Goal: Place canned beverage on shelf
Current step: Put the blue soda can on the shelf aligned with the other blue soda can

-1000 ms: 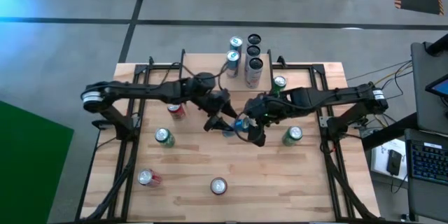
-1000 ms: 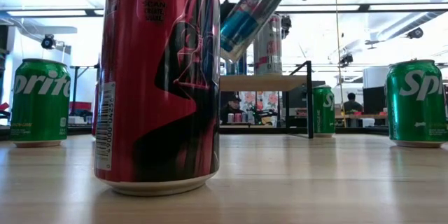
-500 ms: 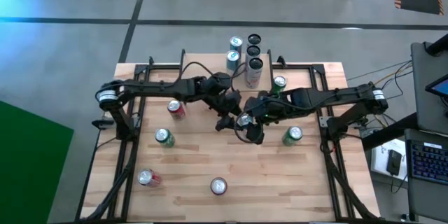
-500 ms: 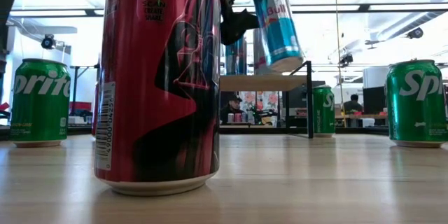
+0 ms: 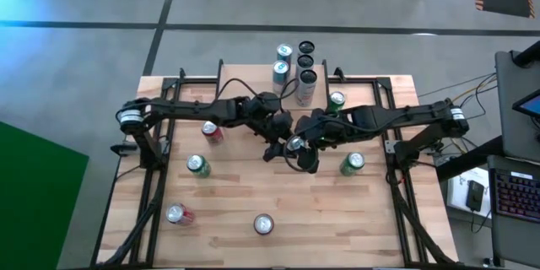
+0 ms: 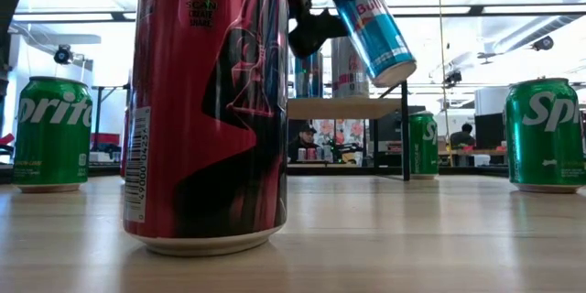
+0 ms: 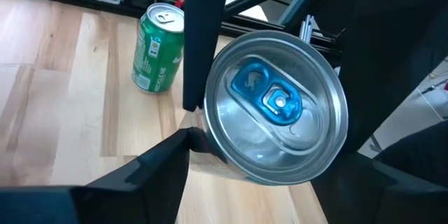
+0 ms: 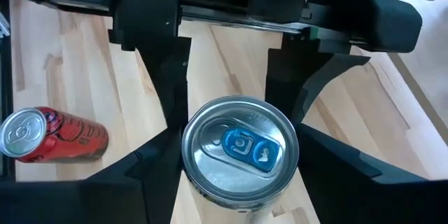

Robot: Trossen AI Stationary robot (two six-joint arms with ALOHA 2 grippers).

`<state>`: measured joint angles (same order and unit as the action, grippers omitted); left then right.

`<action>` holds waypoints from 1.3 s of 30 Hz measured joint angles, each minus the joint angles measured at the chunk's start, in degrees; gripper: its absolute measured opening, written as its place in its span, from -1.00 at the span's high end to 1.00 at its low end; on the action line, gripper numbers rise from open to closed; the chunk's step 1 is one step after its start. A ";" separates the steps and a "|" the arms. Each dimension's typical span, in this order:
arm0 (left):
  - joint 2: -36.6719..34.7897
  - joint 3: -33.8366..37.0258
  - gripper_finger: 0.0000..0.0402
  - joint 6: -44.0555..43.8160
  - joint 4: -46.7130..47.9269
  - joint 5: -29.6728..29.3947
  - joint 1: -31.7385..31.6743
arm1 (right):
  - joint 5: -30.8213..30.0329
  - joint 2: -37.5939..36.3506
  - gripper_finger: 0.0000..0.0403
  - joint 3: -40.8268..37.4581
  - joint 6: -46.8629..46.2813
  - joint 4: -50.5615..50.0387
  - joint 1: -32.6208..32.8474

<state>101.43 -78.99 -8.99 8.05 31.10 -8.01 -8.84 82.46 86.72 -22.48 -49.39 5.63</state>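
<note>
Meeting mid-bench (image 5: 253, 194), both pincers flank one blue can (image 6: 374, 27), tilted in the air near the shelf (image 6: 346, 108). Right pincer (image 8: 241, 157) pinches the can's sides. Left pincer (image 7: 280, 175) brackets it too; contact cannot be told.
</note>
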 joint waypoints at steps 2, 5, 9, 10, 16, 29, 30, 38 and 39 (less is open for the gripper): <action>0.00 0.01 -0.24 0.00 -0.15 -0.04 0.29 | 0.24 -0.15 -0.18 0.00 0.00 0.11 0.11; -0.07 0.01 -0.27 0.06 -0.43 -0.21 1.09 | 0.46 -0.62 -0.18 0.00 0.25 0.45 0.43; -0.37 0.03 -0.38 -1.39 -3.66 0.09 1.97 | 2.34 -1.88 -0.18 0.00 1.63 1.42 0.48; -0.49 0.08 -0.42 -1.94 -5.03 0.46 1.99 | 2.84 -2.36 -0.18 0.00 2.31 1.99 0.48; -1.40 -1.35 -0.50 -2.39 -8.54 1.67 2.04 | 3.28 -3.87 -0.18 0.02 3.21 6.95 0.46; -4.27 -1.78 -0.11 -3.95 -3.68 -2.92 0.93 | 0.91 -5.75 -0.21 0.04 0.84 7.50 0.59; -4.64 -1.78 -0.11 -3.92 -2.82 -3.60 0.84 | 0.20 -5.77 -0.21 0.04 0.64 7.51 0.60; -9.70 1.17 -0.12 -2.28 -1.04 -12.16 -0.36 | -5.38 -9.37 -0.22 -0.09 -2.78 6.14 1.40; -10.51 1.72 -0.12 -2.00 -0.53 -12.96 -0.72 | -6.31 -10.16 -0.22 -0.09 -3.30 5.91 1.63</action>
<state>90.92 -77.27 -10.99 7.52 18.13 -8.73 -15.15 72.29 86.63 -25.78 -43.47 7.26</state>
